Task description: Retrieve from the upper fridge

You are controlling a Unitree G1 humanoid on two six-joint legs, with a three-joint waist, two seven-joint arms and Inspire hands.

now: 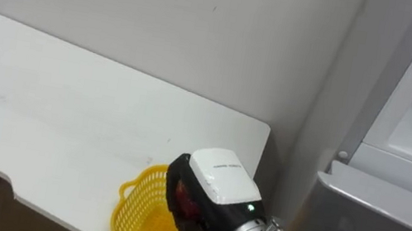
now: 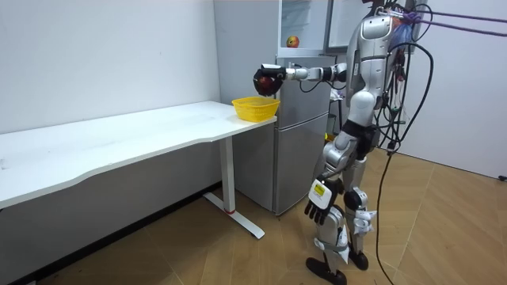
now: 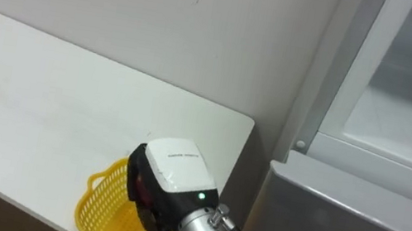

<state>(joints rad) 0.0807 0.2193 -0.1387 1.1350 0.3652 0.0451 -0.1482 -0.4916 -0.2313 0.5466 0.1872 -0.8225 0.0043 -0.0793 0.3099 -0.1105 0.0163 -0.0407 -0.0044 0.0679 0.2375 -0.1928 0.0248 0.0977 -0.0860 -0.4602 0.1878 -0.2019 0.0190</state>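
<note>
Right hand (image 1: pixel 211 185) grips a red fruit (image 1: pixel 188 205) just above the yellow basket (image 1: pixel 137 206) on the table (image 1: pixel 64 109) beside the fridge (image 1: pixel 391 214), left hand (image 2: pixel 318 204) hanging slack; I judge delivery underway, so next I lower and release.

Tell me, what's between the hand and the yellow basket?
Nothing. In the room view the right hand, holding a red fruit, hangs above the basket with bare air between.

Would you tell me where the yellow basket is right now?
The yellow basket sits on the white table, at the corner nearest the fridge, just under the right hand.
</note>
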